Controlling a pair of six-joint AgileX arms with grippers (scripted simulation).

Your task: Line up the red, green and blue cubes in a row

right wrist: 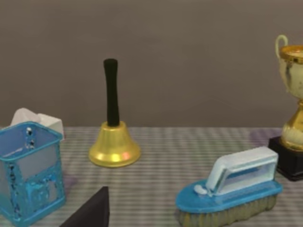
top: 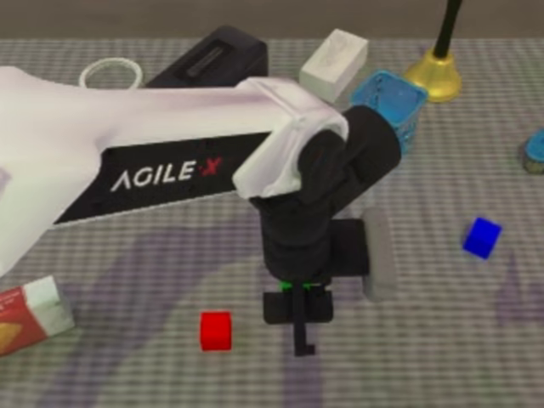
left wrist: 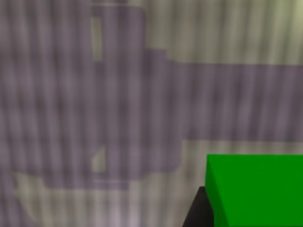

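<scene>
My left gripper [top: 297,313] hangs over the front middle of the table, shut on the green cube [left wrist: 255,189]. From above only a thin green sliver of the green cube [top: 293,287] shows under the wrist. A dark finger [left wrist: 199,210] presses against its side. The red cube [top: 216,331] sits on the table just left of this gripper, apart from it. The blue cube [top: 482,237] lies far off to the right. My right arm is parked out of the top view; a dark edge of my right gripper [right wrist: 92,213] shows in its wrist view.
Along the back stand a black case [top: 208,59], a white ring [top: 110,75], a white box [top: 334,62], a see-through blue container [top: 393,100] and a gold bell [top: 435,75]. A red-and-white box [top: 30,316] lies front left. A blue brush [right wrist: 227,196] and trophy [right wrist: 293,118] are at the right.
</scene>
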